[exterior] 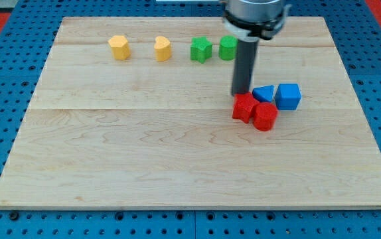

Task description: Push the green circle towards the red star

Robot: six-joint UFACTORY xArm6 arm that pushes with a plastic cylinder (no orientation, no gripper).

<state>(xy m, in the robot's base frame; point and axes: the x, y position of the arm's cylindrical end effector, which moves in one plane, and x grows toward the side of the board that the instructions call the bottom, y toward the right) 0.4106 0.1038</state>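
We count two yellow blocks [119, 47] [162, 48], green star [201, 49], green circle [228, 48] along the counter's [111, 153] top edge; red star [244, 107], red cylinder [265, 116], two blue blocks [264, 93] [288, 96] right of centre; our tip [241, 92] touches the red star; no claw exists.

You are looking at a lab test bench: a wooden board [177, 153] sits on a blue perforated plate [4, 79].

Green circle [227, 48]: a short round block, flat on the board near the view's top edge, its right side partly hidden behind the dark rod, just beside the green star-shaped block on its left. Red star [244, 107]: a small star-shaped block lying flat right of the board's centre, below the green circle and apart from it, touching a second red block at its lower right.
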